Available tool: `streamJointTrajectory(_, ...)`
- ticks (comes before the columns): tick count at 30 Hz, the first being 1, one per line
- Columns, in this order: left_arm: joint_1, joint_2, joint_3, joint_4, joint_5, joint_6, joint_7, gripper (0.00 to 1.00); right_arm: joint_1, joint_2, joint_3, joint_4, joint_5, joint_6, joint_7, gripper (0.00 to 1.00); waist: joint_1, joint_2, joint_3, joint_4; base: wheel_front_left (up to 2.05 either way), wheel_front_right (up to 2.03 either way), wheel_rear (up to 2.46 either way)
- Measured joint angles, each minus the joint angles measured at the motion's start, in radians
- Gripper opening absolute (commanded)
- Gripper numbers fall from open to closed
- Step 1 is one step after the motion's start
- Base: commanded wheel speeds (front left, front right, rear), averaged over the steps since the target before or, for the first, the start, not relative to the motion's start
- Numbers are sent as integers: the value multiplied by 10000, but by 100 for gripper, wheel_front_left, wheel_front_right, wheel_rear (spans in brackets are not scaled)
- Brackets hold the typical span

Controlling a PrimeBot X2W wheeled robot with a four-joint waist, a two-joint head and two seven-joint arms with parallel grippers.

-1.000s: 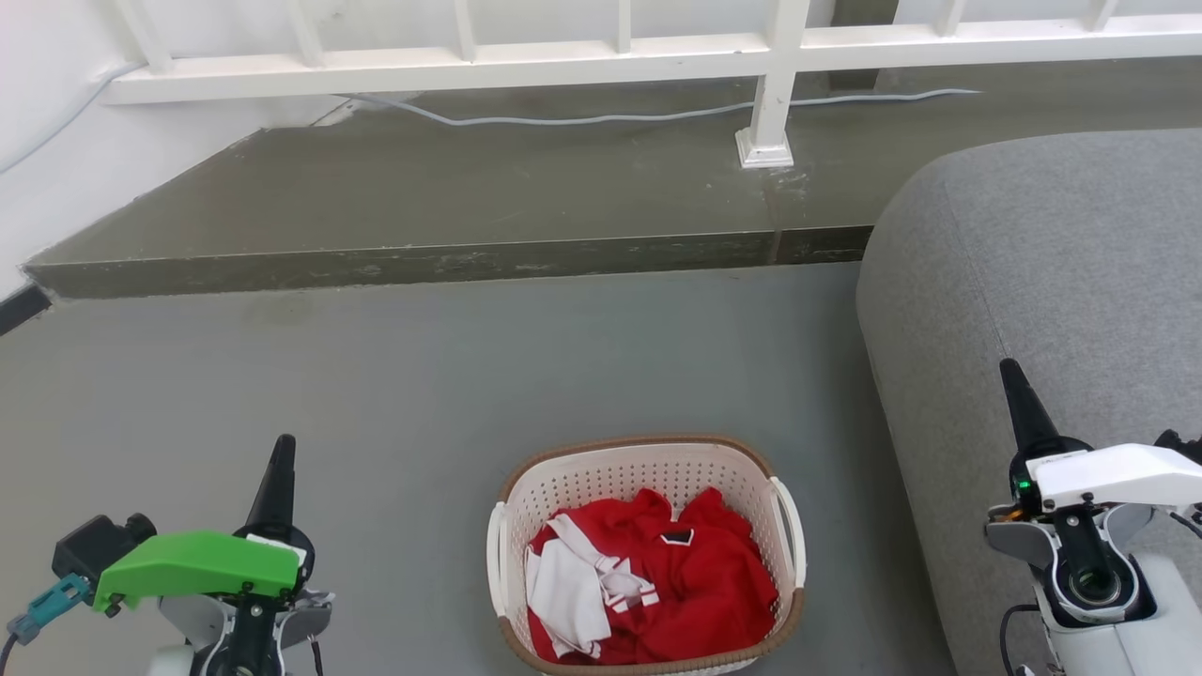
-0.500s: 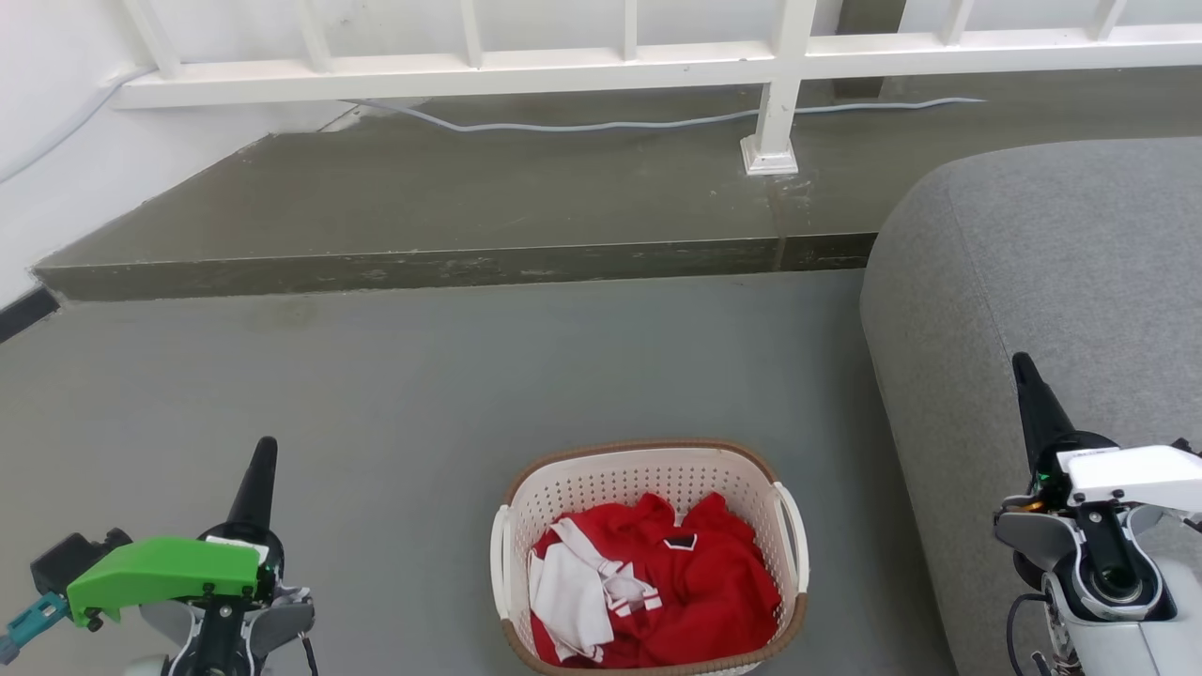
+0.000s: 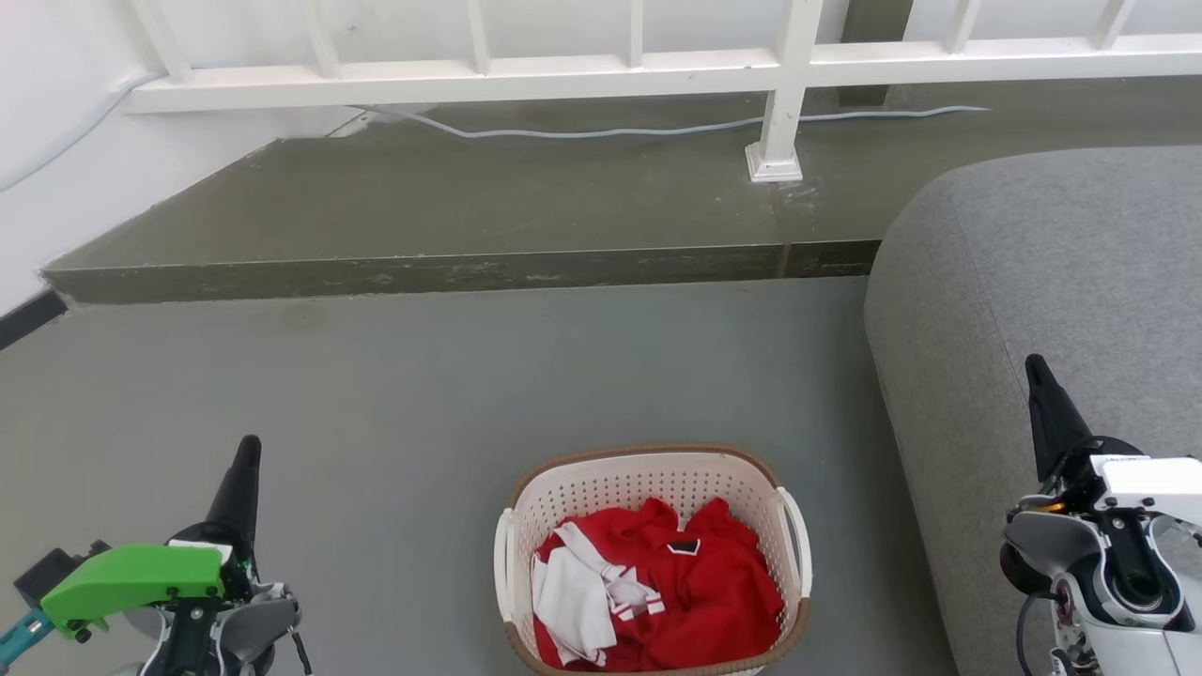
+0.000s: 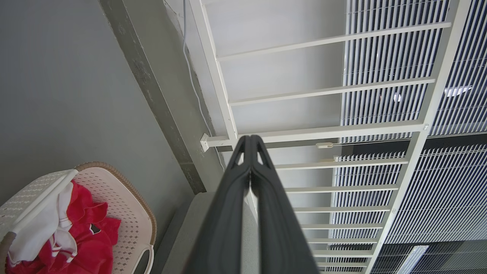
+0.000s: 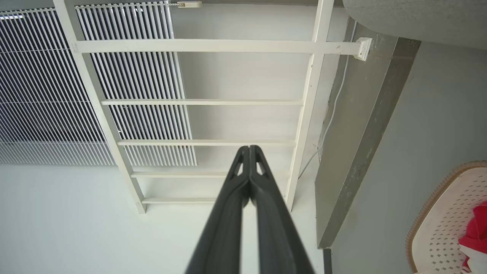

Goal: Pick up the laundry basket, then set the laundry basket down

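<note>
Nearest the robot, the laundry basket stands upright on the grey floor. It sits at the bottom middle of the head view, with a red garment trimmed in white heaped inside it. Its white handles are on its left and right sides, so the handle-to-handle line runs across the robot, one handle towards each arm.

The left pincer is off to the basket's left and the right pincer is off to its right, over the edge of the grey sofa. Both are well clear of the basket, and the basket lies inward and downward from each. Neither arm looks clearly nearer. In the wrist views the left pincer and the right pincer each have their fingers pressed together on nothing. Each view catches the basket's perforated wall at a lower corner.

With the basket grounded and both pincers empty, this fits a basket waiting to be lifted as well as one already set back down.

Farther off are the raised concrete step, a pale cable and the white railing.

Against the picture from a second ago, the whole scene sits slightly lower and to the right, which is the camera moving. The basket keeps its spot on the floor. Both pincers have drifted outward from it, the left one more.
</note>
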Motion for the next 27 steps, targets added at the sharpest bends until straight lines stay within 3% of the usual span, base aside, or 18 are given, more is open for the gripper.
streamJointTrajectory(6,0,0,176,13,-552,-44,138,0,12,71,-159,-79,546,17,155,0,0,0,-30,22,0,0,0)
streamJointTrajectory(27,0,0,192,13,-600,-46,173,0,49,77,-165,-100,550,29,155,0,0,0,-28,23,0,0,0)
